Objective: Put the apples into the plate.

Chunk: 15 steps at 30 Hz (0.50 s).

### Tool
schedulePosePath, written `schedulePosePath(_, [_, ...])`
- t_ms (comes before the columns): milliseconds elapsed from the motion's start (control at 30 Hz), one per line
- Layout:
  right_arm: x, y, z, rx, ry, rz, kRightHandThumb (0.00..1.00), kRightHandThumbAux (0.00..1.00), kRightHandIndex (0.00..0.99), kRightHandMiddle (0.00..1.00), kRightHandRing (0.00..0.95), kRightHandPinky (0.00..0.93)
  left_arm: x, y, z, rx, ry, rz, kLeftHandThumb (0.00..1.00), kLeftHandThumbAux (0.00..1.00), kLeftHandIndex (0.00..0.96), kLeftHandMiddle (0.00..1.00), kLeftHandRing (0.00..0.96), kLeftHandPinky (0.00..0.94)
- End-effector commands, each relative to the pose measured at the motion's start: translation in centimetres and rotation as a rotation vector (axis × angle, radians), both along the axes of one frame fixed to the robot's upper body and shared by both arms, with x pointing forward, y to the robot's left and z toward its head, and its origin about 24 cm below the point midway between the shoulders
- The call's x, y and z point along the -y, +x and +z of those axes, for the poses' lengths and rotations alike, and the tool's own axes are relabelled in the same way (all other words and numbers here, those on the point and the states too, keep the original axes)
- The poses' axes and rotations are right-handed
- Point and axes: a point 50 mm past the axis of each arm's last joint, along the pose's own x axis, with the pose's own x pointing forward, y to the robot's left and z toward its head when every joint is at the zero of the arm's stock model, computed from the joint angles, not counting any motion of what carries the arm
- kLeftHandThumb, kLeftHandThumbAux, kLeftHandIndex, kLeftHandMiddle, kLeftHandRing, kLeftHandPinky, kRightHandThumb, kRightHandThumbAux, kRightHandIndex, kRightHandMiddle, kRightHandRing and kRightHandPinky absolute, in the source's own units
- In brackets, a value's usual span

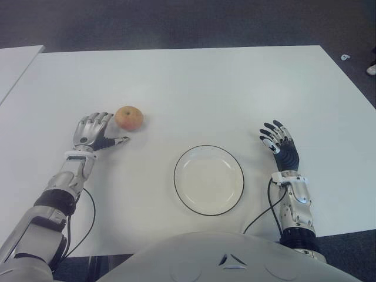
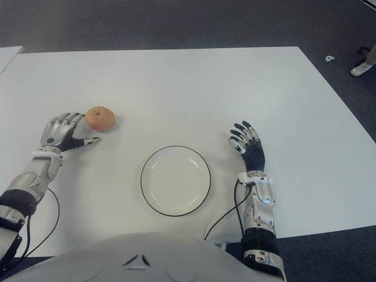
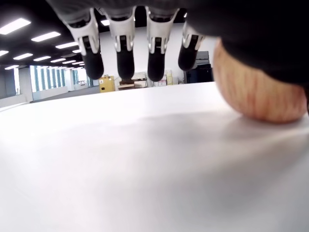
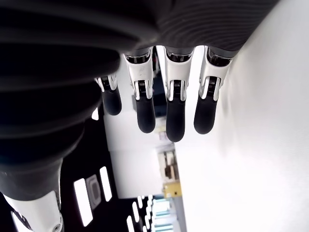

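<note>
One red-yellow apple [image 1: 128,118] sits on the white table [image 1: 194,88], left of centre; the left wrist view shows the apple [image 3: 260,92] close by. My left hand [image 1: 94,132] is just left of the apple, fingers spread, thumb pointing under it, holding nothing. The white plate with a dark rim [image 1: 208,179] lies empty near the front edge, to the right of the apple. My right hand [image 1: 277,140] shows to the right of the plate, fingers relaxed and spread, nothing in it.
A second white table [image 1: 14,64] edge shows at the far left. Dark carpet surrounds the table, with a small white object [image 1: 345,57] on the floor at the far right. Cables run along both forearms.
</note>
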Motion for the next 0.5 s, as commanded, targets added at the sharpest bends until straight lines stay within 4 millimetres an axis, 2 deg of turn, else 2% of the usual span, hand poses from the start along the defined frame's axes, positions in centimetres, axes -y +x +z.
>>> schedulePosePath(33, [-0.05, -1.19, -1.32, -0.087, 0.023, -0.013, 0.487, 0.730, 0.131, 0.232, 0.251, 0.283, 0.18, 0.48, -0.04, 0.008, -0.002, -0.002, 0.303, 0.251, 0.128, 0.151, 0.144, 0.179])
schedulePosePath(500, [-0.19, -1.62, -0.91, -0.077, 0.032, -0.024, 0.483, 0.728, 0.121, 0.223, 0.243, 0.280, 0.33, 0.87, -0.78, -0.001, -0.033, 0.013, 0.308, 0.256, 0.130, 0.171, 0.168, 0.199])
